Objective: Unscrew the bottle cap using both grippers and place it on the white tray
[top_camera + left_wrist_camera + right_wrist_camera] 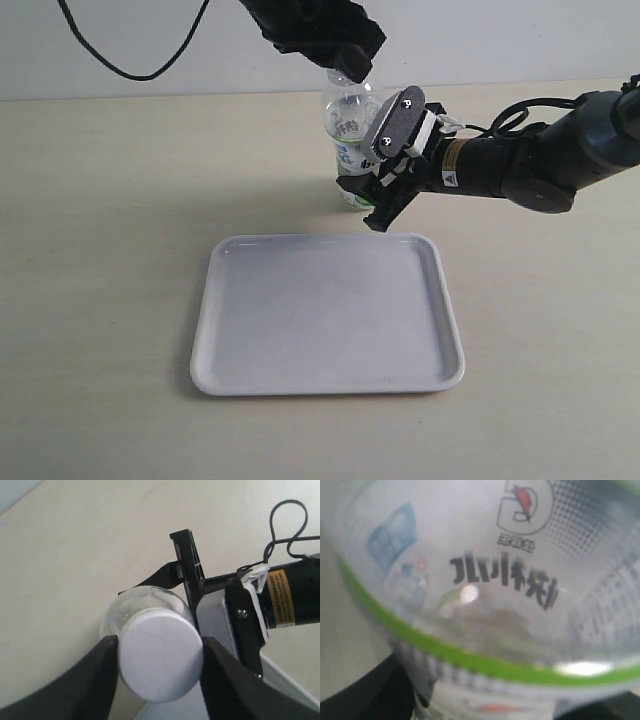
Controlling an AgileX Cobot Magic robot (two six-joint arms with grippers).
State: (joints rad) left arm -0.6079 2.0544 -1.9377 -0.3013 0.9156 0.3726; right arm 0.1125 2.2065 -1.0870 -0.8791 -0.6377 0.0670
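Note:
The clear bottle (pixel 350 130) with a white-green label stands upright just behind the white tray (pixel 325 315). From above, my left gripper (pixel 348 68) is shut on the white bottle cap (pixel 160 655), its dark fingers (pixel 97 675) pressed to both sides of the cap. My right gripper (pixel 385 165) reaches in from the right and is shut on the bottle's body; the label (pixel 485 580) fills the right wrist view. In the exterior view the cap is hidden by the left gripper.
The beige table (pixel 100 250) runs around the tray. A black cable (pixel 130 70) hangs at the back left against the pale wall. The right arm (pixel 540 160) stretches across the right side behind the tray.

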